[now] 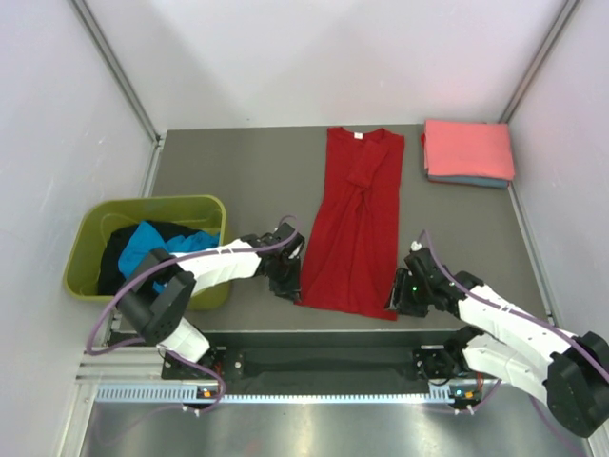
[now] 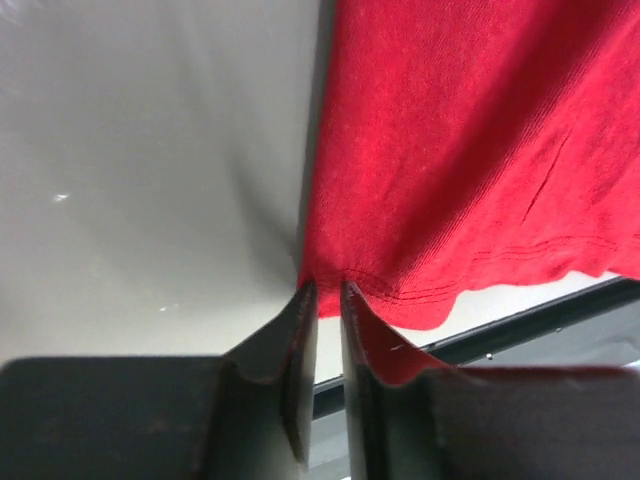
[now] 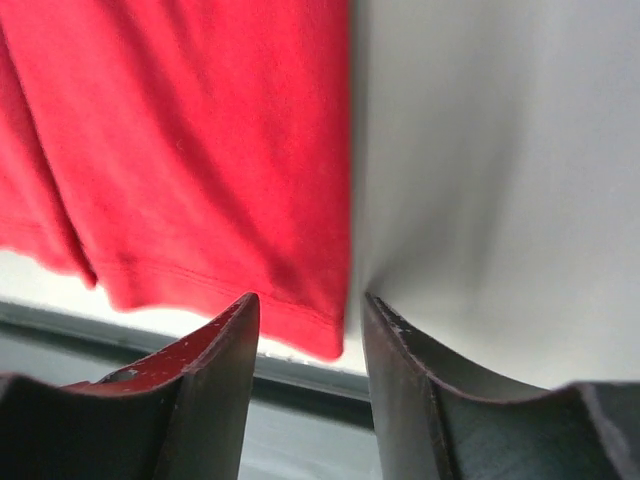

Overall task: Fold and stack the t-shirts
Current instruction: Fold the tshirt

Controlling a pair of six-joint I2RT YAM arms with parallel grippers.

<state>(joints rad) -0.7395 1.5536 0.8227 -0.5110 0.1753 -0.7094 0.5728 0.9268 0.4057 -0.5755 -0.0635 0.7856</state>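
Note:
A bright red t-shirt (image 1: 357,219) lies lengthwise on the grey table (image 1: 219,171), sleeves folded in and neck at the far end. My left gripper (image 1: 285,276) (image 2: 325,285) sits at the near left hem corner. Its fingers stand a narrow slit apart, with the red t-shirt's (image 2: 450,150) hem at their tips. At the near right hem corner my right gripper (image 1: 398,290) (image 3: 308,298) stands open, and the red t-shirt's (image 3: 200,150) corner lies between its fingers. A folded salmon-pink shirt (image 1: 468,149) rests on a folded blue one (image 1: 466,180) at the back right.
An olive-green tub (image 1: 152,205) stands on the table's left side and holds a turquoise shirt (image 1: 152,243) and a black one (image 1: 119,252). The table's near edge with a dark rail (image 2: 520,320) runs just in front of the red hem. White walls close in the sides and back.

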